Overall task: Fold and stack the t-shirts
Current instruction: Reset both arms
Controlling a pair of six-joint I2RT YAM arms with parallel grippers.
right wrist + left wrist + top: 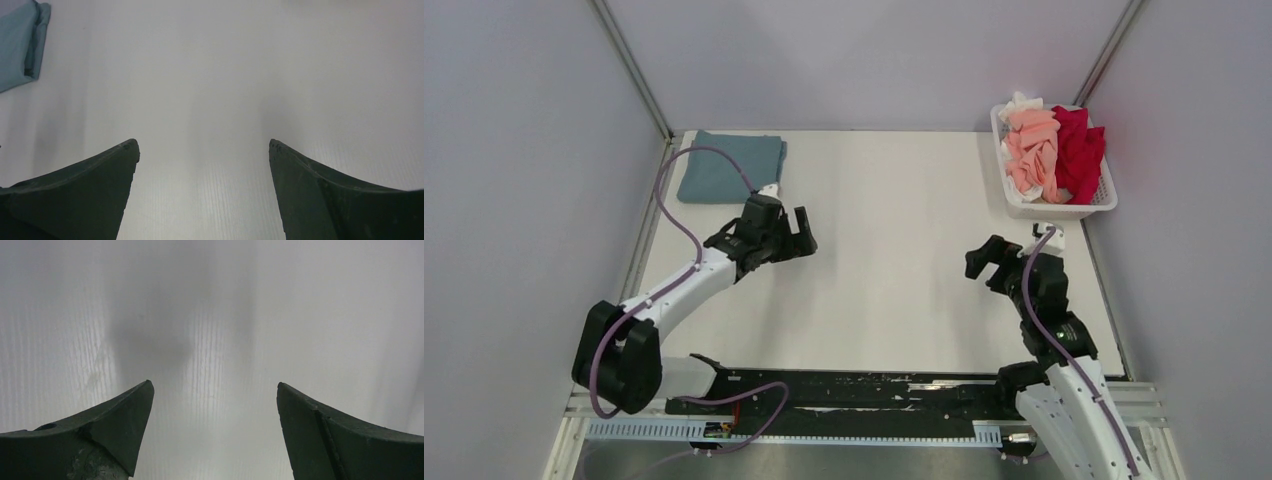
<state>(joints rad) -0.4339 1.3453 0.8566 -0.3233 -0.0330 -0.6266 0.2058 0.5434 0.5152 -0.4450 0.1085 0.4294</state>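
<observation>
Bolted at the near edge, both arms lean out low over the white table, fingers spread apart and gripping nothing.

Left arm's elbow sits wide, its forearm slanting inward; the left gripper hangs open above matte, finely ribbed board. Right arm rises straighter, with the right gripper turned inward, jaws just as wide. A dusty blue-grey t-shirt, folded into a soft, flat rectangle, lies just beyond the left gripper and to its left, apart from it, by the table's far left corner. Beyond the right gripper and to its right, a white slatted basket holds crumpled salmon pink, crimson and white t-shirts. A broad stretch of table separates the two grippers.
</observation>
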